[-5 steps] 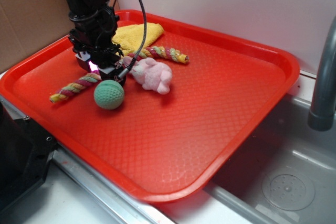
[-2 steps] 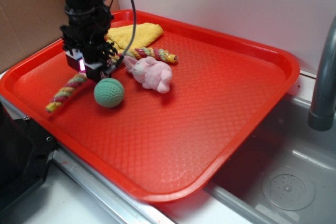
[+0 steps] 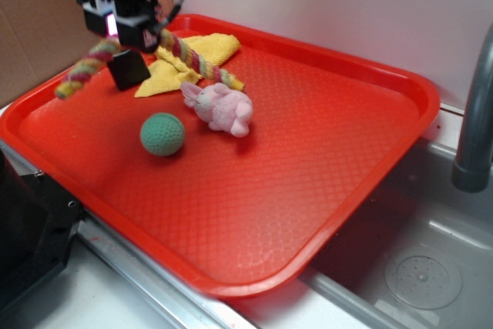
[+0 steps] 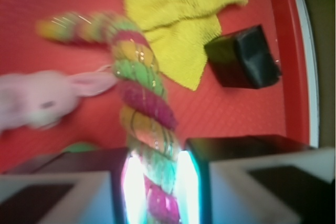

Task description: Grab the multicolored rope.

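The multicolored rope (image 3: 196, 58) hangs in the air above the red tray (image 3: 308, 152), its pink, yellow and green twists drooping on both sides of my gripper (image 3: 127, 30). One end (image 3: 73, 82) dangles to the left, the other slopes down over the yellow cloth (image 3: 202, 50). In the wrist view the rope (image 4: 139, 98) runs between the two lit pads, and my gripper (image 4: 157, 182) is shut on it.
A green ball (image 3: 162, 134) and a pink plush bunny (image 3: 221, 108) lie on the tray below the rope. A small black block (image 3: 128, 69) stands by the cloth. A grey faucet pipe (image 3: 474, 129) and a sink (image 3: 416, 267) are at the right.
The gripper has risen with the rope in it. The rope has left the tray surface and now hangs from the jaws; the ball and the bunny have stayed put.
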Available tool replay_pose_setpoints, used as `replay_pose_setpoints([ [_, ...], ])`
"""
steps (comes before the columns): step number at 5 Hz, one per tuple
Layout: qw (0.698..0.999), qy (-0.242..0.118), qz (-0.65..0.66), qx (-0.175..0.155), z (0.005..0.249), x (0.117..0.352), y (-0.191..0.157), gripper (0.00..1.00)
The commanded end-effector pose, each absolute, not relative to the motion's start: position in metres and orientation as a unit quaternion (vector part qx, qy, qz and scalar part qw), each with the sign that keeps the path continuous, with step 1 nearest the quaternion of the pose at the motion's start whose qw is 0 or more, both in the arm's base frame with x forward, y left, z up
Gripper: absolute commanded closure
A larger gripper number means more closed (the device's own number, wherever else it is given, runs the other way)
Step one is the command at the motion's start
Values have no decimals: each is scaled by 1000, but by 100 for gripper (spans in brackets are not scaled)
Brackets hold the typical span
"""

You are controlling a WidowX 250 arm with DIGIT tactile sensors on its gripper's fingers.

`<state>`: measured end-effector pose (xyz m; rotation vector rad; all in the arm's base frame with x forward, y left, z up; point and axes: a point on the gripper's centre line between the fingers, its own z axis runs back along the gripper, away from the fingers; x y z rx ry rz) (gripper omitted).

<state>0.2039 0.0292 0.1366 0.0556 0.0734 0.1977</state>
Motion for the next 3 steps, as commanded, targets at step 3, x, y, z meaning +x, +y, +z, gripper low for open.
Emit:
replay_pose_setpoints([
  [3, 996, -42, 63, 46, 210, 191, 13, 100],
])
